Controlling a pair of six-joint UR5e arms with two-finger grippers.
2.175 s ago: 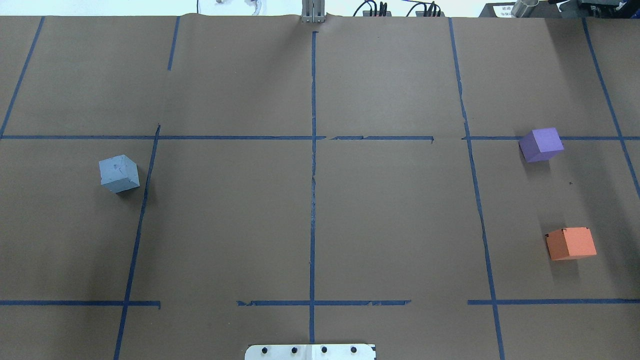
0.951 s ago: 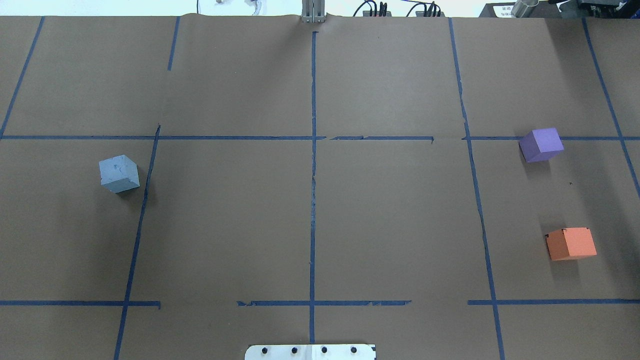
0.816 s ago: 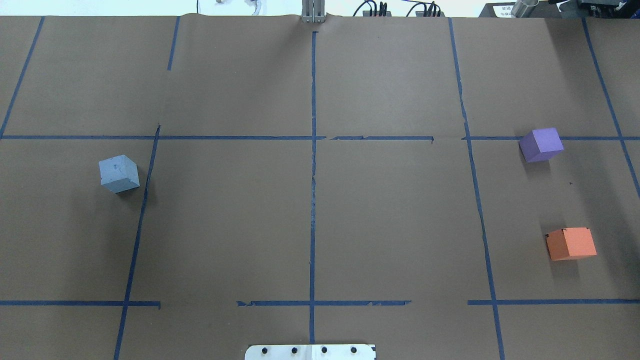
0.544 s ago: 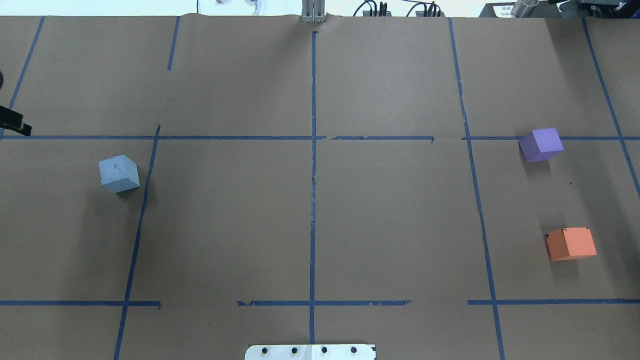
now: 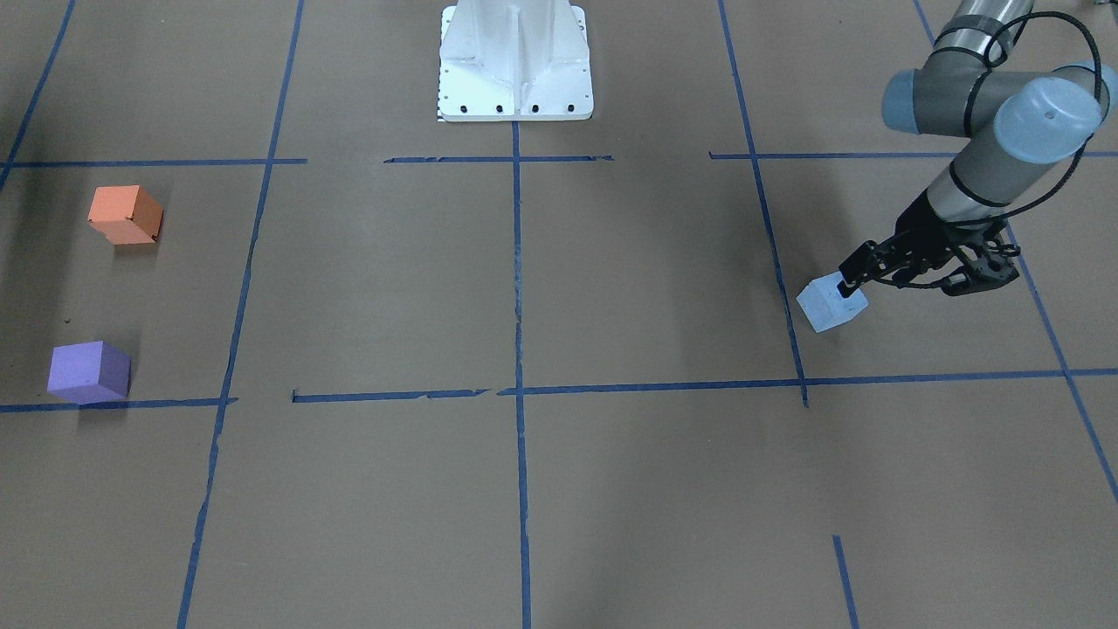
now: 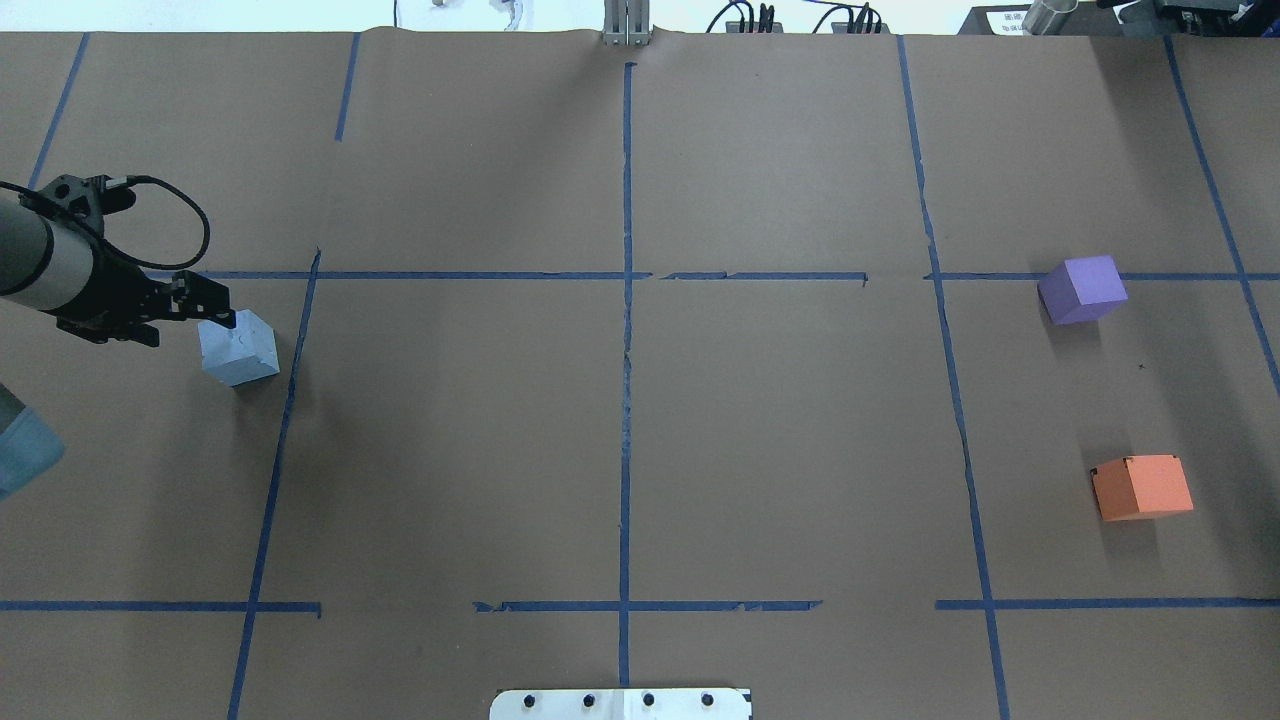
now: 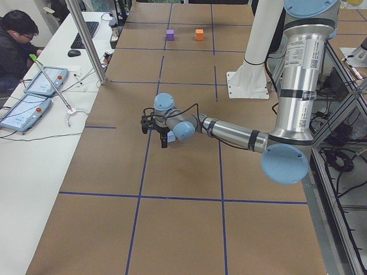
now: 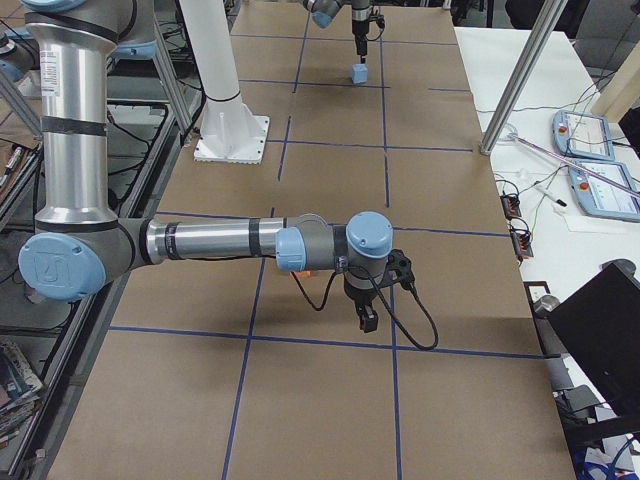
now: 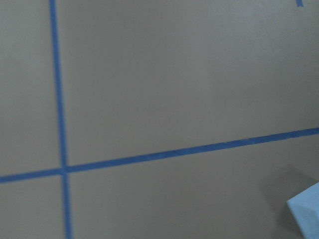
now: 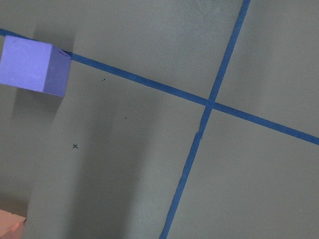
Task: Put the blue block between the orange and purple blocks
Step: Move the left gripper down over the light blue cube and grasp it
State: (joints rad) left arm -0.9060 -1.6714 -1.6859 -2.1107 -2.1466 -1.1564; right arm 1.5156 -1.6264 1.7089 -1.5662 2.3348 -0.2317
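Observation:
The light blue block (image 6: 240, 350) sits on the left part of the table, also seen in the front view (image 5: 830, 307). My left gripper (image 6: 222, 318) hangs just over the block's outer top corner (image 5: 845, 284), its fingertips wide apart and holding nothing. The left wrist view shows only a corner of the block (image 9: 306, 214). The purple block (image 6: 1085, 288) and the orange block (image 6: 1142, 487) sit apart on the far right. My right gripper (image 8: 367, 320) hovers near them and shows only in the right side view, empty, but I cannot tell how far open it is. Its wrist view shows the purple block (image 10: 32, 64).
Brown paper with blue tape lines (image 6: 626, 400) covers the table. The robot's white base plate (image 5: 515, 61) stands at the near middle edge. An operator with tablets (image 7: 34, 91) sits at a side table beyond the far edge.
My left arm has come in from the left edge of the overhead view and moved right to the blue block. The three blocks have not moved.

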